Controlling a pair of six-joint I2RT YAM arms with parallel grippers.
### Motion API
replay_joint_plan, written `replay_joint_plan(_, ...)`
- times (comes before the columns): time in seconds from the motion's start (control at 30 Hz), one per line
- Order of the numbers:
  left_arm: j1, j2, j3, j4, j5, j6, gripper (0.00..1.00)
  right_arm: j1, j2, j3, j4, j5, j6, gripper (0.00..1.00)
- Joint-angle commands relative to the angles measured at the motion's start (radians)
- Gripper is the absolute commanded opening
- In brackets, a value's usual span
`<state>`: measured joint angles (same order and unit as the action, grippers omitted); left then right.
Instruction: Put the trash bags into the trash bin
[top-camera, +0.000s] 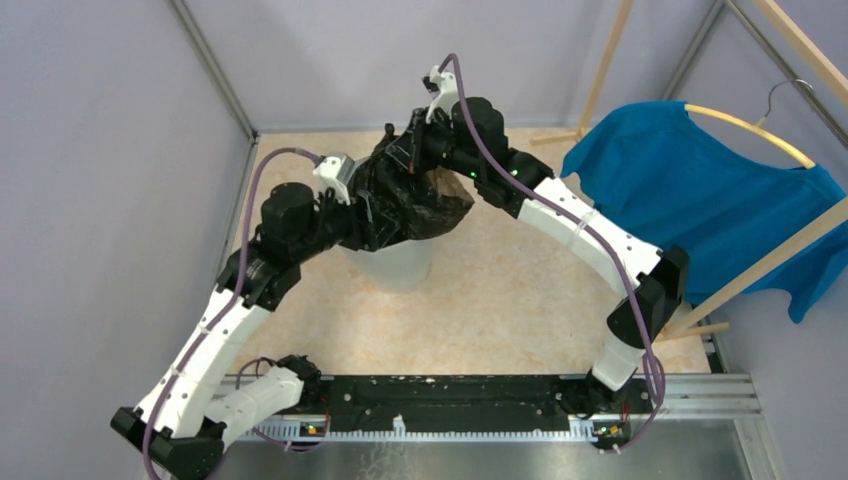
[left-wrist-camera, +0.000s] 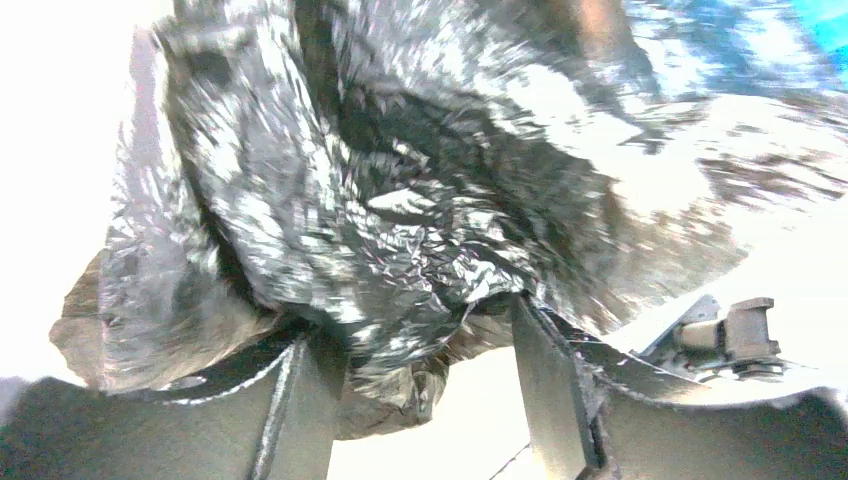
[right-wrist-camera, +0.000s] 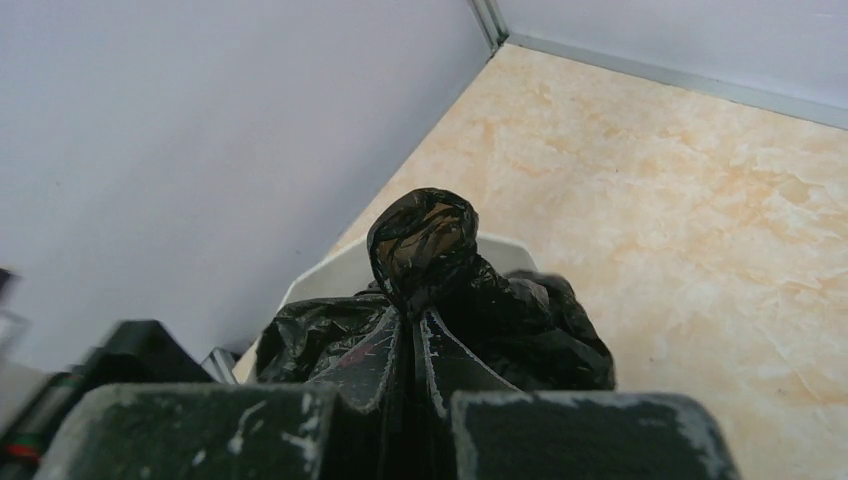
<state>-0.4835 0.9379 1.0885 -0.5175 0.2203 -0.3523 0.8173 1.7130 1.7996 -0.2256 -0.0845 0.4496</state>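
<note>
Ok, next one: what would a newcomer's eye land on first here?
The crumpled, glossy black trash bag, bunched on top of the white trash bin in the middle of the view. The right gripper is pinched shut on a twist of it; the left gripper stands open against the plastic. At the right hangs a bright blue T-shirt.

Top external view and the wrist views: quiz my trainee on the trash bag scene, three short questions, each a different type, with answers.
1. True or false: the right tool is shut on the black trash bag.
2. The trash bin is: A) upright below the bag, B) lying on its side, C) against the right wall.
3. What colour is the hanging T-shirt?

Key: 1 true; 2 A; 3 blue.
</note>
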Motion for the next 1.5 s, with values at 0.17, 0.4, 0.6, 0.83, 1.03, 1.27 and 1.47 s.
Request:
replay_joint_plan(0.17, -0.001, -0.113, 0.177, -0.134, -0.063, 0.089, 0.95, 0.014, -0.04, 0.046, -0.046, -0.08, -0.086, 0.0)
replay_joint_plan(0.4, -0.001, -0.147, 0.162, -0.278, -0.395, 0.013, 0.91, 0.044, -0.01, 0.129, -0.135, -0.068, -0.154, 0.0)
replay_joint_plan(0.6, 0.0, -0.183, 0.037, -0.303, -0.535, -0.075, 0.74, 0.11, 0.053, 0.172, -0.165, -0.032, -0.183, 0.0)
replay_joint_plan(0.83, -0.001, -0.189, -0.053, -0.168, -0.375, -0.073, 0.63, 0.143, 0.137, 0.149, -0.156, 0.06, -0.164, 0.0)
replay_joint_plan(1.03, -0.002, -0.092, -0.063, -0.044, -0.151, -0.074, 0.56, 0.124, 0.158, 0.099, -0.141, 0.196, -0.145, 0.0)
replay_joint_plan(1.27, -0.002, -0.02, -0.05, 0.063, 0.004, -0.08, 0.55, 0.06, 0.105, -0.033, -0.074, 0.149, -0.102, 0.0)
replay_joint_plan(1.47, -0.003, 0.014, -0.023, 0.055, 0.032, -0.066, 0.58, 0.057, 0.102, -0.051, -0.096, 0.179, -0.107, 0.0)
